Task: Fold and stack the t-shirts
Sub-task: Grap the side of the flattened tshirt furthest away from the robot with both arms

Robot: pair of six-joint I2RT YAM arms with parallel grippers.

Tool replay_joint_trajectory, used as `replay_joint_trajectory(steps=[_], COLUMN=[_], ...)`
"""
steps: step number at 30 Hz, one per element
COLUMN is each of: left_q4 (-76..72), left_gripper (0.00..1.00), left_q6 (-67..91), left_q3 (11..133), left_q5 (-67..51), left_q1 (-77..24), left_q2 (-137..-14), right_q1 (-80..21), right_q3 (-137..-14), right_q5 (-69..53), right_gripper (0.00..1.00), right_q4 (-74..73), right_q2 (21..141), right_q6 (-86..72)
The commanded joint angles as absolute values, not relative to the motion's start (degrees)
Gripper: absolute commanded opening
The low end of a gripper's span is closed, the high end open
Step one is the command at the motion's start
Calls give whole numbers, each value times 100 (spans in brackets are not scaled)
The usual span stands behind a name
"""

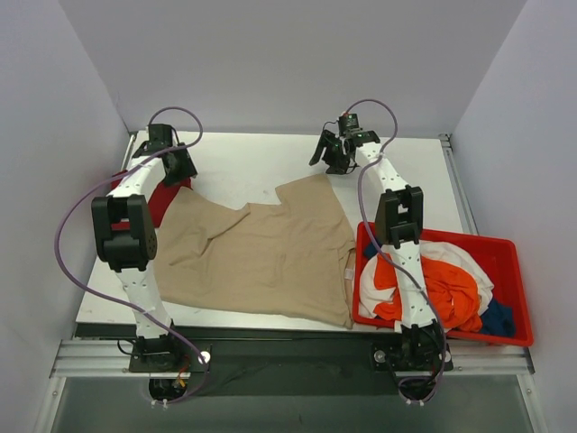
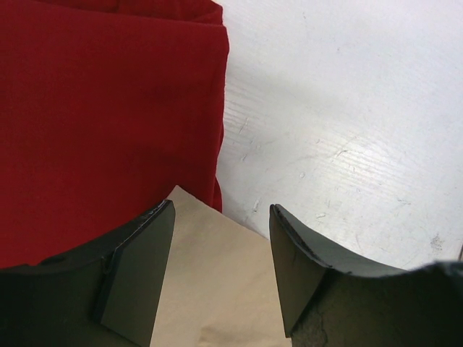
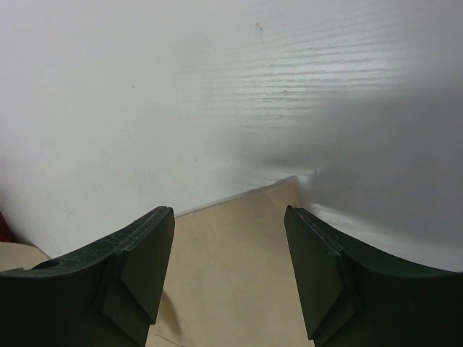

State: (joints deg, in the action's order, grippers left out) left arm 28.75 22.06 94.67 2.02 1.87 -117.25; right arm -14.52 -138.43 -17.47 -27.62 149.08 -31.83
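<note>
A large beige t-shirt (image 1: 261, 253) lies spread out, partly rumpled, on the white table (image 1: 243, 167). A dark red t-shirt (image 1: 162, 200) lies at the left edge, partly under the beige one. My left gripper (image 1: 176, 162) is open and empty; in the left wrist view it (image 2: 222, 208) hangs over a beige corner (image 2: 217, 289) beside the dark red cloth (image 2: 101, 123). My right gripper (image 1: 332, 155) is open and empty; in the right wrist view it (image 3: 228, 212) hangs over the beige shirt's far right corner (image 3: 231, 275).
A red plastic bin (image 1: 491, 240) stands at the front right, holding a heap of orange (image 1: 451, 289), white (image 1: 460, 255) and blue (image 1: 499, 317) shirts. Grey walls close in the table at the back and both sides.
</note>
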Motion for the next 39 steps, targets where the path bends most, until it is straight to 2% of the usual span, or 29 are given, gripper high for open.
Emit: replay_joint_trajectory(steps=[1,6,23,34,39], left_q4=[2839,2830,2900,2909,2935], left_gripper=[66,65,65,65,65], left_q6=[2180,2223,2259,2224,2171], left_q3=[9677,9703,9809,9826,9817], left_q5=[132,123,185,185,211], left_q1=[237,237,237,237,237], left_q2=[-11769,-11804,-11865,-11874,-11918], right_q1=[-1521,-1275,-1257,-1380,-1415], right_q3=[-14001,-13510,-13175,-13122,-12964], right_q5=[-2374,-1469,-1635,-1819,-1951], right_gripper=[63,66,60,51,40], right_q4=[-2725,-2470,-2663,-2786,-2830], right_q2=[14880,14362,14581,14590,14485], right_q6=[-3454,-3156,-2611,-2584,-2566])
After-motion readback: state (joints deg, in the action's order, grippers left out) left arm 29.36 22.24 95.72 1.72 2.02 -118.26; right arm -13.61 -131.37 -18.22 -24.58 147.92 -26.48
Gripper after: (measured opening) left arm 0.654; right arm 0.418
